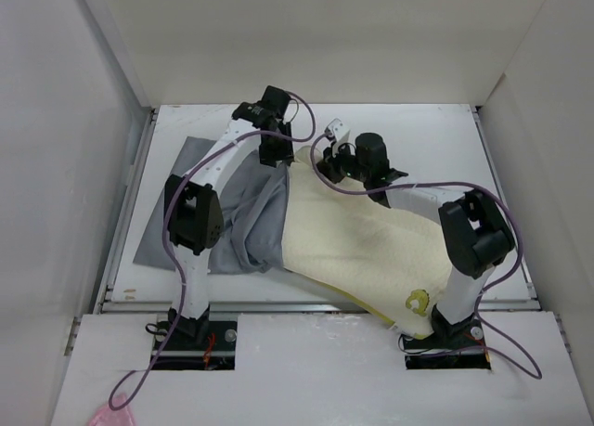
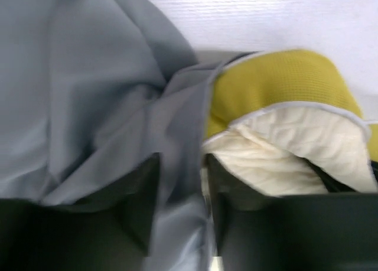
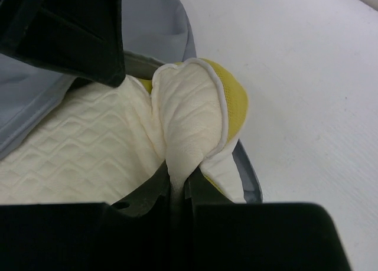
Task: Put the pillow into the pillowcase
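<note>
Pillow insertion, with the mouth of the case at the pillow's far corner. The pillow (image 1: 357, 240) is laid diagonally on the table (image 1: 427, 138), its far end near the centre and its near end, marked by a small yellow logo (image 1: 417, 302), reaching the near edge beside the right arm's base. The pillowcase (image 1: 243, 224) is bunched to the left, with its grey edge drawn over the pillow's far left side only; most of the pillow is judged to lie outside it. The right claw (image 3: 177, 185) is closed narrowly on a pinched fold of the pillow's far corner, presumably so that the corner is held raised and steady while fabric is worked round it. The left claw (image 2: 182, 165) is set just beside that corner, with a fold of the pillowcase running between its slightly parted jaws; whether that fold is pinched or lies loose cannot be told. The pillow is shown with a cream face quilted in a diamond pattern, pale piping and a bright yellow textured edge band (image 2: 277, 82); the pillowcase is plain, limp and creased.
</note>
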Controlling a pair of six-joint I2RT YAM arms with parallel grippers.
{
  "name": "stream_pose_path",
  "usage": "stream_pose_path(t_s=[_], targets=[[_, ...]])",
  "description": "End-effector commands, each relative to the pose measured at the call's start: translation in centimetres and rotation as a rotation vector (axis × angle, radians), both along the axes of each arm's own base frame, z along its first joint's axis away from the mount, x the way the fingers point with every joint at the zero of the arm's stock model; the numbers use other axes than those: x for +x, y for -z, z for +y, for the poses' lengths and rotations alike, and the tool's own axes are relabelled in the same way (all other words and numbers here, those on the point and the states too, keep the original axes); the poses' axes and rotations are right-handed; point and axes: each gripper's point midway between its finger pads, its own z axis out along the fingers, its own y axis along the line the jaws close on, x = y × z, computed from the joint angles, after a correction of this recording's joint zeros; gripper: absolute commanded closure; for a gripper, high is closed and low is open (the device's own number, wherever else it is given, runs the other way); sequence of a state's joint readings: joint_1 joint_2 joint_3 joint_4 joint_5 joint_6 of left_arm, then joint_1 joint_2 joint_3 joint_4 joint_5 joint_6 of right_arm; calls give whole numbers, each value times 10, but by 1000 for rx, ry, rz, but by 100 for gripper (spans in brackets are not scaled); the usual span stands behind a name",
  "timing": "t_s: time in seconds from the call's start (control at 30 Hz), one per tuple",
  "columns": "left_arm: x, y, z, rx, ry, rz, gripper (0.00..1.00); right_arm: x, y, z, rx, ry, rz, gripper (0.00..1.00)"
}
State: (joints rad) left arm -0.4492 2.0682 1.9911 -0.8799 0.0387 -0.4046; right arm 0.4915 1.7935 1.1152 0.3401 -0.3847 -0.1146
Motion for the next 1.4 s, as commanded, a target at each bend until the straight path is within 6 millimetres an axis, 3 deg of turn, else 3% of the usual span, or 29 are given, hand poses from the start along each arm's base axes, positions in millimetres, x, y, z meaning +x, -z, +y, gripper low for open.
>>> stream_pose_path(t_s=[0.0,0.1,0.27,0.37,0.47,0.6,0.67,0.73,0.77,0.8,0.87,0.93,1.0,1.03,1.07,1.1,1.13,1.17,1.2,1.23,1.3,1.37], targets=[[24,-28,29,47,-103,-146,61,-14,19,1,3,-32,98,100],[31,-34,28,46,-111,-172,55,-14,20,0,-8,-23,111,100],[37,-29,20,30,-86,-164,100,-10,15,3,-11,-37,104,100],[40,-31,14,10,-49,-173,100,-13,17,3,-18,-52,108,100],[45,-48,10,-21,-39,-232,100,-22,15,7,-19,-115,93,100],[47,-81,-5,-104,-6,-321,100,-49,-5,32,-31,-271,-10,100],[45,-102,-20,-138,23,-358,100,-74,-6,56,-38,-380,-26,100],[42,-106,-32,-143,47,-357,100,-88,-6,73,-42,-446,-35,100],[40,-120,-39,-166,63,-378,100,-84,-8,76,-41,-447,-37,100],[38,-127,-46,-184,80,-390,100,-80,3,79,-50,-447,-18,100],[32,-128,-56,-194,104,-385,100,-74,1,83,-49,-447,-20,100],[28,-140,-66,-222,129,-405,100,-72,-1,88,-20,-446,-25,100],[19,-141,-78,-265,164,-383,100,-47,-14,91,29,-333,-74,100],[15,-141,-84,-259,173,-385,100,-28,-16,85,105,-200,16,100],[2,-142,-89,-245,186,-380,100,-12,-22,79,151,-122,35,100],[-7,-125,-88,-216,191,-342,100,15,-27,57,222,-21,63,100],[-18,-122,-95,-244,210,-327,100,28,-42,53,342,-10,47,100],[-29,-119,-103,-271,244,-314,100,28,-52,52,453,-35,111,100],[-44,-136,-116,-323,290,-359,100,36,-56,42,513,-23,143,100],[-58,-116,-121,-319,321,-311,100,39,-69,45,575,-36,125,100],[-85,-116,-140,-342,390,-294,100,50,-64,38,636,26,178,100],[-101,-111,-154,-358,447,-277,100,62,-74,36,667,69,152,100]])
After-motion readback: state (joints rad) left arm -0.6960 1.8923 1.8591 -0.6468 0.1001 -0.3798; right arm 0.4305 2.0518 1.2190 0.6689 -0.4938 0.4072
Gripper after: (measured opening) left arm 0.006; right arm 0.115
